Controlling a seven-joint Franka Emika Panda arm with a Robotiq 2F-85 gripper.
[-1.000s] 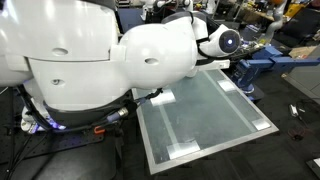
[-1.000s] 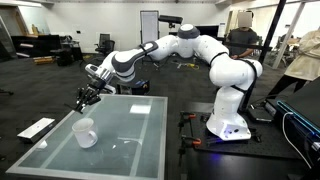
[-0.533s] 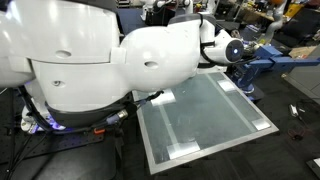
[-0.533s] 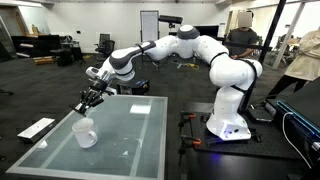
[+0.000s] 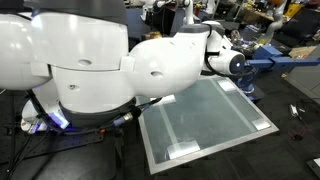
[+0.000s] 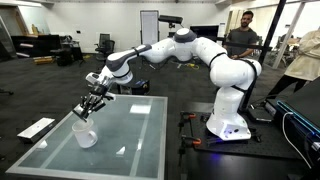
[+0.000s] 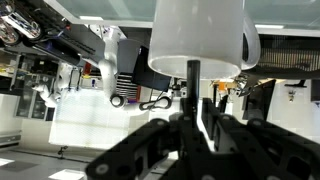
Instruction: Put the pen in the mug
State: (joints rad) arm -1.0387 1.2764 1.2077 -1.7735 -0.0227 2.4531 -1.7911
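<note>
- At the left of the room, in an exterior view, the mug point(image 6: 85, 133) stands upright near the left edge of a glass table point(image 6: 135, 125). It is small, white and plain.
- Just above the mug hangs the gripper point(image 6: 92, 105), pointing down at the mug's open mouth.
- The wrist view appears turned upside down, with the mug at the top. There the pen point(image 7: 193, 88), a thin dark stick, runs from between the dark fingers point(image 7: 160, 140) straight towards the mug.
- The fingers are starting to open around one end of the pen, and the free end points at the mug.
- The pen's tip meets the mug's outline. Whether it has passed inside the rim cannot be told.
- Further right, the white arm point(image 6: 190, 48) stretches from the gripper back to its base point(image 6: 228, 125), which stands beside the table.
- In an exterior view the robot's white body point(image 5: 90, 70) fills most of the frame. It hides the mug and the pen there.
- Progress, as I judge it: the pen is picked up, carried over and lined up. What is left is to lower it, finish letting go and pull clear without tipping the mug.
</note>
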